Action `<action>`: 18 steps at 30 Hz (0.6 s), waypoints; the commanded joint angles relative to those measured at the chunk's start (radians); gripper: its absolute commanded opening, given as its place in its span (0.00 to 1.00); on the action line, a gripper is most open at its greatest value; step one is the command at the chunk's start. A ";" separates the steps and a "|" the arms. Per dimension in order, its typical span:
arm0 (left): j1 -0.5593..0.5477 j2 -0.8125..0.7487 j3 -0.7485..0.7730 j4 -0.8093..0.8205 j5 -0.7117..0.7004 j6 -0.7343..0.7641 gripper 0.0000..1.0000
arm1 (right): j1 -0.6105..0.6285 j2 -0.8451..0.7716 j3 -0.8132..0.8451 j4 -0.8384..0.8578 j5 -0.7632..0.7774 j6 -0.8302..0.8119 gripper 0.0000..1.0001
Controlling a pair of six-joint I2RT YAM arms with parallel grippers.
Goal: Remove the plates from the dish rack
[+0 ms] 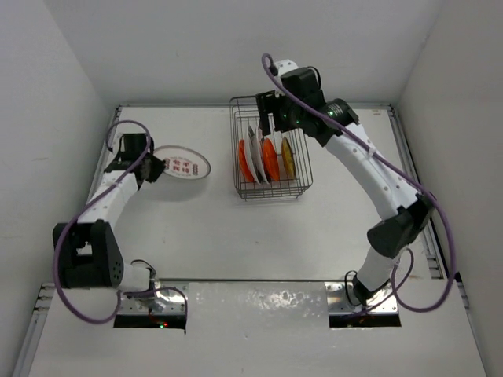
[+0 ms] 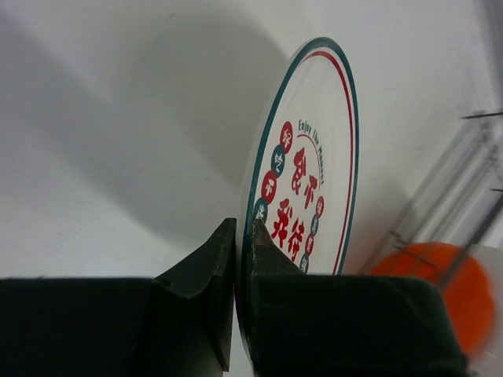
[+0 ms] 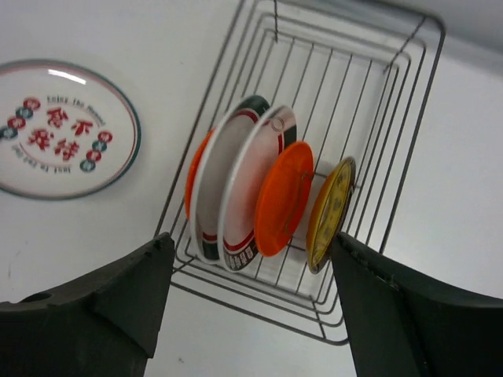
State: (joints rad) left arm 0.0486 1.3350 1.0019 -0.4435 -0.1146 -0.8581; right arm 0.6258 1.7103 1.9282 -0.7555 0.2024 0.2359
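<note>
over the dish rack (image 3: 338,94), right claw (image 3: 247,250) gapes wide; left claw (image 2: 242,236) pinches white plate (image 2: 314,157) at its rim.

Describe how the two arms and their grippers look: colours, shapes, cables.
The left arm and the right arm both have white tubular links joined by bulky black joints. A purple cable loops loosely along each arm. The left gripper and the right gripper each have two thick, matte black fingers with wedge-shaped tips. No sleeves show.
</note>
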 commanded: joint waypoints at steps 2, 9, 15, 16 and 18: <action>0.016 0.064 -0.065 0.227 0.013 0.022 0.00 | -0.058 0.092 0.037 -0.085 -0.132 0.235 0.73; 0.016 0.101 -0.198 0.236 0.033 0.004 0.17 | -0.083 0.189 0.051 -0.074 -0.129 0.283 0.59; 0.016 0.027 -0.328 0.122 -0.043 -0.035 0.80 | -0.086 0.271 0.048 -0.061 -0.129 0.316 0.54; 0.016 0.018 -0.335 0.105 -0.057 -0.035 0.83 | -0.086 0.278 0.046 -0.056 -0.129 0.322 0.53; 0.016 -0.005 -0.330 0.042 -0.088 -0.032 0.99 | -0.084 0.298 0.049 -0.048 -0.129 0.329 0.47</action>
State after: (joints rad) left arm 0.0586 1.3964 0.6590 -0.3508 -0.1360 -0.8787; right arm 0.5446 1.9968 1.9419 -0.8387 0.0818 0.5282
